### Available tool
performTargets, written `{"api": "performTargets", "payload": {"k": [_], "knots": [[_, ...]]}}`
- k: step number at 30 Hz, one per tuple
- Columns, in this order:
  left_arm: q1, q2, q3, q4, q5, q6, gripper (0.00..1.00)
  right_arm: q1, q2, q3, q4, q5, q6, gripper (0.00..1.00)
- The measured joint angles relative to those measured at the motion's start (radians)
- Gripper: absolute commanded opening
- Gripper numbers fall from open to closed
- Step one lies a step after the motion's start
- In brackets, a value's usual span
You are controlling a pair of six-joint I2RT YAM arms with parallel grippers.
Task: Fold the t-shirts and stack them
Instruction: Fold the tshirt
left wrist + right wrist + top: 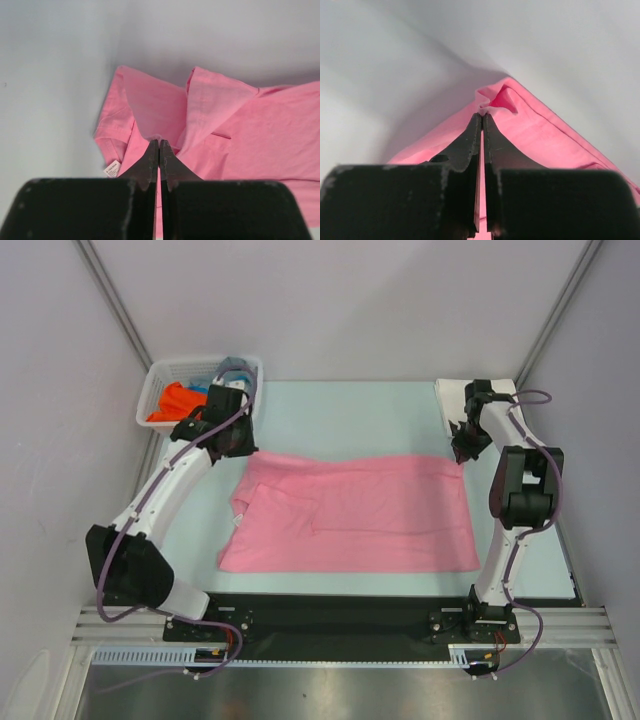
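— Where do we have the pink shirt (370,515)?
— Lying flat between our two grippers; our left gripper (159,142) has its jaws pressed together on a fold of it, the cloth spreading ahead and to its right; a small white tag (112,169) lies just to its left.
— And the other side?
— Our right gripper (482,116) pinches a puckered corner, the cloth falling away to its right; just beyond our left gripper stands the basket (160,380), an orange shirt (172,402) inside.

Pale table (350,410): pink t-shirt (360,515), basket (152,390) (far-left corner)
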Motion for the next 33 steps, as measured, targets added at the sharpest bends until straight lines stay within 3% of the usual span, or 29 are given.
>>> {"api": "performTargets", "payload": {"k": [9,22,33], "knots": [[0.001,-0.147,-0.129,-0.022,-0.034,-0.028,0.0,0.004,-0.072,-0.067,-0.01,0.001,-0.055,0.0],[0.009,-0.262,-0.309,-0.093,-0.068,-0.104,0.0,0.003,-0.295,-0.325,0.002,0.006,-0.116,0.0],[0.023,-0.356,-0.409,-0.148,-0.086,-0.211,0.0,-0.002,-0.361,-0.476,0.006,0.008,-0.136,0.0]]}}
